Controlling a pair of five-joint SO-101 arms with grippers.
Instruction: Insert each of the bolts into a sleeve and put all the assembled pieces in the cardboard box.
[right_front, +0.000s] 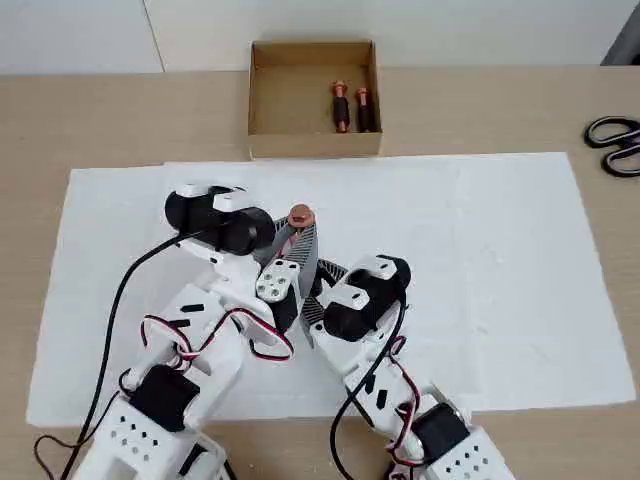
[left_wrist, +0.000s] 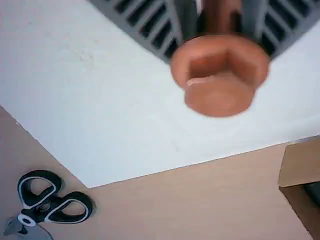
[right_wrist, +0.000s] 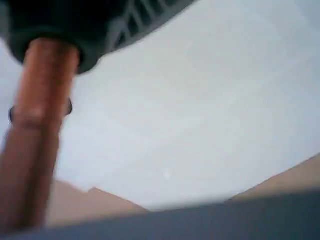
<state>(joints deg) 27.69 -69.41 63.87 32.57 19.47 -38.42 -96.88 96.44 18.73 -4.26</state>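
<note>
White sheet (left_wrist: 100, 100) below, copper bolt (left_wrist: 220, 75) between the left fingers (left_wrist: 142, 17)

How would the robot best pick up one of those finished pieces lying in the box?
Likely from straight above, closing across the black sleeve of the left piece: it lies flat in the cardboard box, with bare floor on one side, though its neighbour lies close.

Cardboard box (right_front: 290, 100) at the table's far edge: 2 assembled pieces (right_front: 352, 106) inside, side by side near its right wall. White paper (right_front: 480, 260) covers the table centre, and 2 arms meet over it. Left gripper (right_front: 299, 232) clamps 1 copper bolt (right_front: 301, 215), head toward the box. Scissors (right_front: 615, 143) lie at the right edge, off the paper.
</note>
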